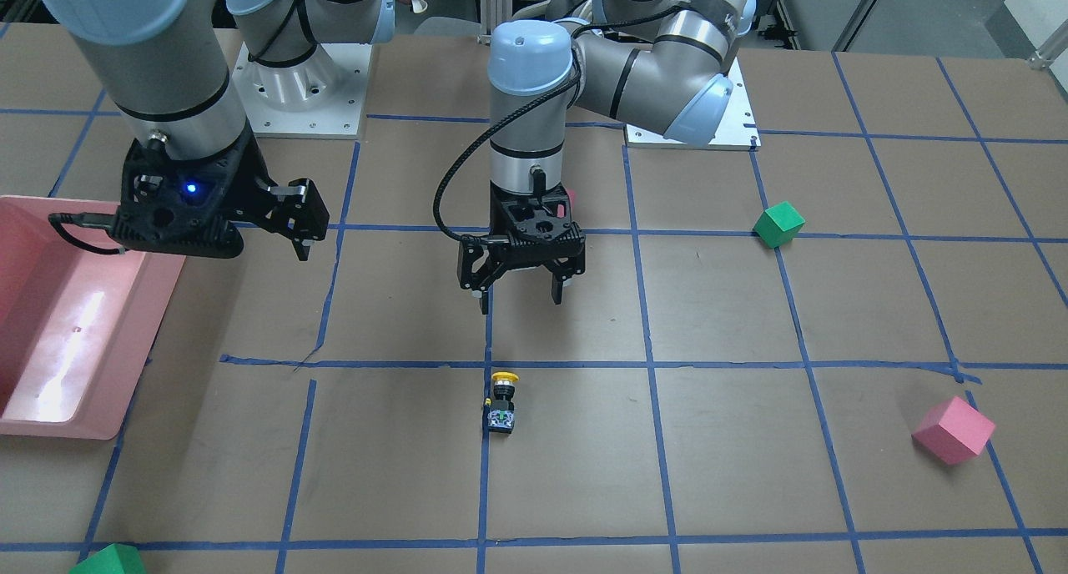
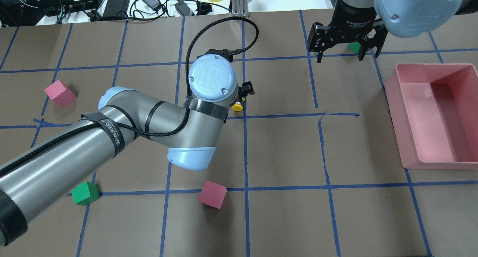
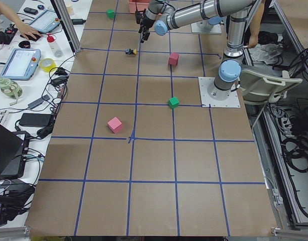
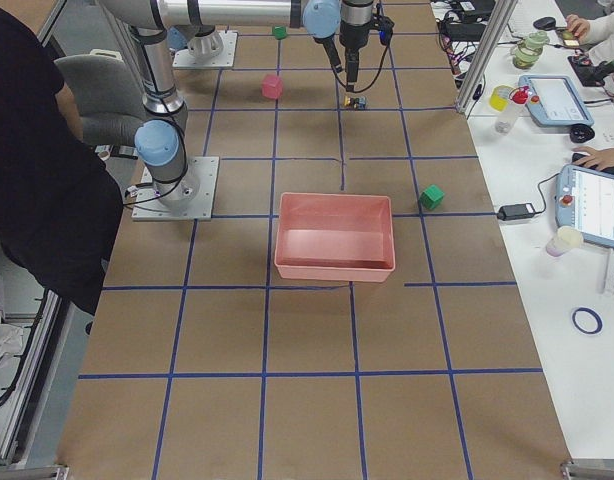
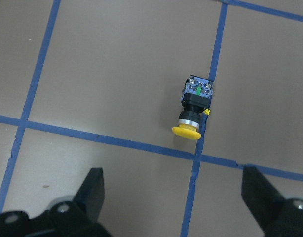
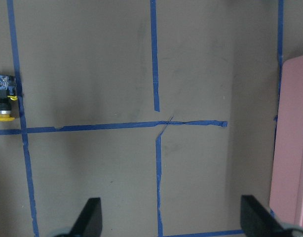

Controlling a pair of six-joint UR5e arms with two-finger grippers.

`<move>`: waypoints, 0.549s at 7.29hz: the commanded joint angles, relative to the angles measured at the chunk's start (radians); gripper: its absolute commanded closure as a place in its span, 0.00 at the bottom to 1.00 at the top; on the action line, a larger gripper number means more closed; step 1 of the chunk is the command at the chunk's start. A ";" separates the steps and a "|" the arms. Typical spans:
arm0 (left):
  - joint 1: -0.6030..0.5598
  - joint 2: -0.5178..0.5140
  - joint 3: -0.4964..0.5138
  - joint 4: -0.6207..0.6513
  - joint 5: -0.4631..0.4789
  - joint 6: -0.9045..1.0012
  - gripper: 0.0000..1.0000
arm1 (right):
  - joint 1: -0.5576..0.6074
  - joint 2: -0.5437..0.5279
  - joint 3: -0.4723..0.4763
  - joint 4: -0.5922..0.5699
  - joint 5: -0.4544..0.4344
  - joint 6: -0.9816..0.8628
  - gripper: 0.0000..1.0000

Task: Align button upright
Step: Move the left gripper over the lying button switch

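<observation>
- Button (image 1: 502, 403): it lies on its side on the table (image 1: 709, 307), along a blue tape line (image 5: 218, 39) and just past the point where that line crosses another. The yellow cap points toward the robot and the grey block base points away.
- Left gripper (image 1: 519, 301): it hangs above the table on the robot's side of the button, fingers spread wide and holding nothing. In the wrist view the button sits ahead of the two fingertips and roughly between them.
- Right gripper (image 2: 340, 57): it is likewise spread and empty, near the pink tray (image 2: 429, 161) and well apart from the button.
- Handling (judgement): the button looks small, light and rigid, made of hard plastic and metal, with nothing that gives under pressure. The domed cap is smooth and round, so fingers closing on it would likely slip or roll it.
- Where to hold (judgement): the block base offers flat, parallel faces, and the black collar is a narrower second choice. A hold across the base, with the fingers square to its sides, should allow the button to be tipped cap-up.
- Risk (judgement): the cap is wider than the collar and the base is small, so the button may topple if let go while tilted.
</observation>
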 commanded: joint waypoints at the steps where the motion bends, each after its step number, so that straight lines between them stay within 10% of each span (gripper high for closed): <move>1: -0.027 -0.074 -0.031 0.208 0.017 -0.008 0.00 | 0.003 0.006 0.013 -0.012 0.001 -0.071 0.00; 4: -0.089 -0.129 -0.045 0.298 0.103 -0.066 0.00 | 0.003 -0.005 0.015 0.003 0.003 -0.120 0.00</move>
